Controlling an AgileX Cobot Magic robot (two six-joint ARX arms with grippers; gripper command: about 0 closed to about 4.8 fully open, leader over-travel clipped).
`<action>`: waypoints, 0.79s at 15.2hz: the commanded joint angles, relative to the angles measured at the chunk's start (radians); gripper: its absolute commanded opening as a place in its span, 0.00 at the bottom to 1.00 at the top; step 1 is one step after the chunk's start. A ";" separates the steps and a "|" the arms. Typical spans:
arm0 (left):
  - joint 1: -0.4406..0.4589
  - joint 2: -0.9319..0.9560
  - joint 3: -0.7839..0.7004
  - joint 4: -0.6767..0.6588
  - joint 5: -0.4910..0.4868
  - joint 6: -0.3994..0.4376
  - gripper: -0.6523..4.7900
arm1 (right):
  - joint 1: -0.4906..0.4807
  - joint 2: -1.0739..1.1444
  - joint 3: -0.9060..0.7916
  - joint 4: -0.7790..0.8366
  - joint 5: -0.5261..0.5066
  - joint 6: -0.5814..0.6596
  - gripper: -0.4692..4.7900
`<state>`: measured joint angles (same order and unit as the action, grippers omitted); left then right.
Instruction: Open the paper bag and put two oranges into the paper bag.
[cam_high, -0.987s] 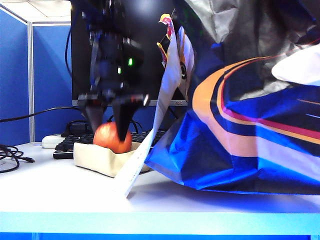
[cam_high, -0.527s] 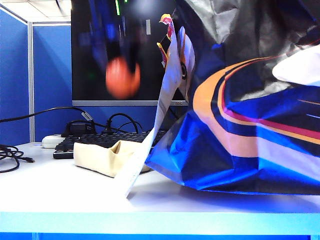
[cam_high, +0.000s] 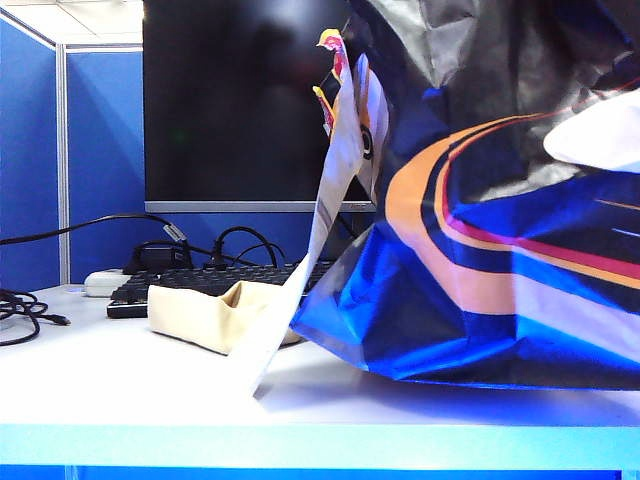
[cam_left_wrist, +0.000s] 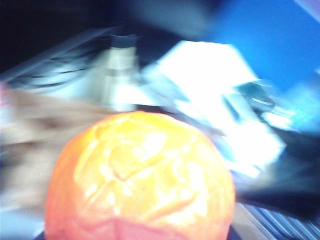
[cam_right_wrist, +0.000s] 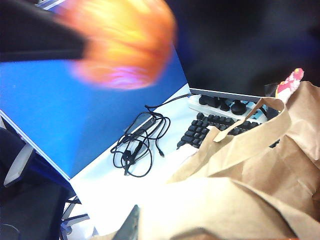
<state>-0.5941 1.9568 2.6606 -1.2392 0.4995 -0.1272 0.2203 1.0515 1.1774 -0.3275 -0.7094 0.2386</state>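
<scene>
1. The paper bag (cam_high: 480, 200) stood on the right of the white table (cam_high: 120, 380) in the exterior view, so large that its top and right side were cut off; a pale strap hung from its mouth down to the tabletop.
2. In the right wrist view the bag's brown inner walls and a looped handle (cam_right_wrist: 250, 135) were seen from above; whether anything lay inside could not be told.
3. The cream tray (cam_high: 200, 315) sat just left of the bag's hanging strap, and nothing was seen in it.
4. One orange (cam_left_wrist: 140, 180) filled the lower part of the left wrist view, blurred; the same fruit was caught as an orange smear at the upper edge of the right wrist view, with a dark bar beside it.
5. The dark bar in the right wrist view was a finger of the left gripper; the orange sat tight against its camera, so a grip on the fruit was read, jaws partly apart around it.
6. The right gripper itself was hidden from its own camera; its jaws were closed, and what they pinched could not be told.
7. Against a second before, the orange had been lifted out of the tray and, with the left arm, had left the exterior view entirely.
8. A keyboard (cam_right_wrist: 210, 131) and coiled cables (cam_right_wrist: 140, 147) lay beyond the bag, before a dark monitor (cam_high: 240, 100).
</scene>
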 joint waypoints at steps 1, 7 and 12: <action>-0.098 0.006 0.004 -0.087 -0.037 0.042 0.11 | 0.000 -0.003 0.005 0.019 -0.003 -0.004 0.09; -0.167 0.127 0.004 -0.159 -0.069 0.044 0.11 | 0.000 -0.004 0.005 0.036 -0.019 -0.003 0.09; -0.169 0.162 0.004 -0.193 -0.069 0.019 1.00 | 0.000 -0.004 0.006 0.041 -0.030 -0.003 0.09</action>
<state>-0.7620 2.1239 2.6598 -1.4326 0.4267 -0.0990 0.2192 1.0512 1.1774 -0.3050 -0.7345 0.2386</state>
